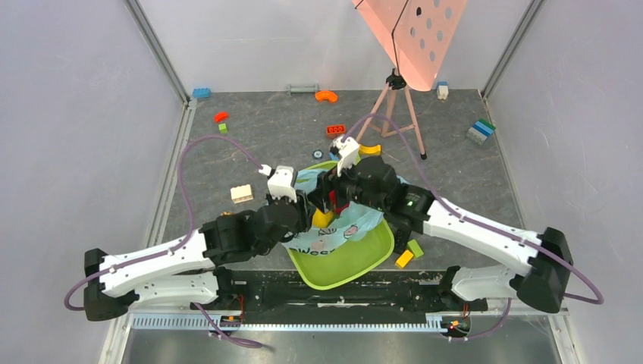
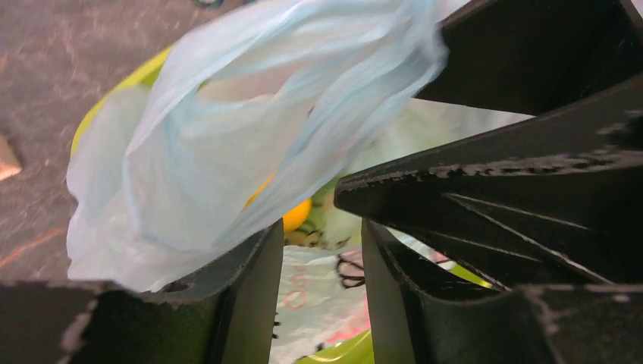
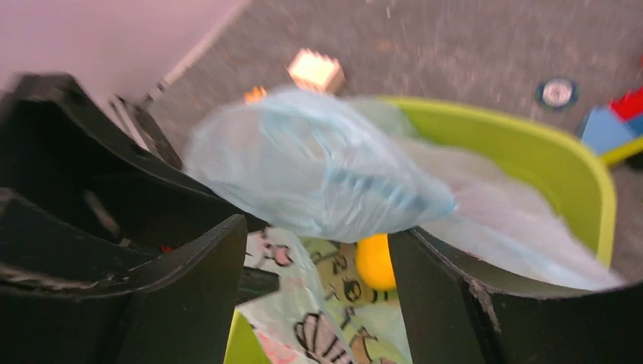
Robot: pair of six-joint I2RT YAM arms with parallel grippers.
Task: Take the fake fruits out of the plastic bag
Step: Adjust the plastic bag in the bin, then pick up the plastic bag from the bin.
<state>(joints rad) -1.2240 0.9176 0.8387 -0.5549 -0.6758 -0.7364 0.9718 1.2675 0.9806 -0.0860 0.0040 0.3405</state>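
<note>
Two arms are converging at frame centre above the green tub [image 3: 531, 144], where the plastic bag [image 3: 318, 174] is lying; left gripper [image 2: 318, 231] and right gripper [image 3: 315, 235] are standing open, film draping across them, yellow fake fruit [image 3: 375, 262] showing inside.

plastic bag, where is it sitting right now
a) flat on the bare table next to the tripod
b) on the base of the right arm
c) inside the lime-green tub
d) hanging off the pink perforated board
C: the top view shows the plastic bag lying in the green tub, whose rim curves around it on the near side.
</note>
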